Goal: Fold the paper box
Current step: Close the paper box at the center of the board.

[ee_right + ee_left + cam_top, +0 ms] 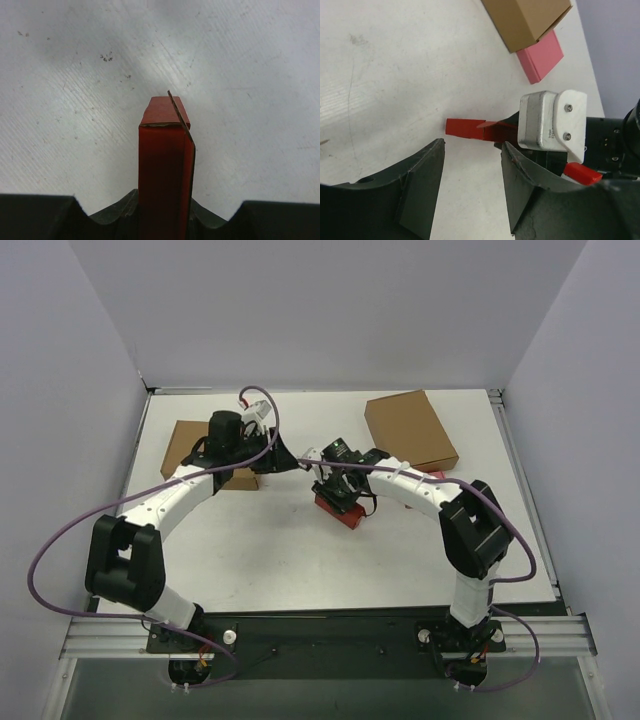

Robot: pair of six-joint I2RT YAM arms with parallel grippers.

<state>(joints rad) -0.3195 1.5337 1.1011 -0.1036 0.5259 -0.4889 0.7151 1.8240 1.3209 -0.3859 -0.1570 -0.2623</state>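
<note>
The paper box (338, 512) is a small bright red cardboard box at the table's middle. My right gripper (340, 492) is shut on it. In the right wrist view the red box (165, 160) stands narrow between the jaws of the right gripper (164, 200), with one end flap (165, 111) folded and a thin flap edge sticking out on the right. My left gripper (283, 457) is open and empty, just left of the box. In the left wrist view the left gripper (473, 145) points at the box's red end (466, 127) without touching it.
One brown cardboard box (410, 428) lies at the back right, with a pink box (540, 57) partly under it. Another brown box (192, 448) lies at the back left under my left arm. White walls enclose the table on three sides.
</note>
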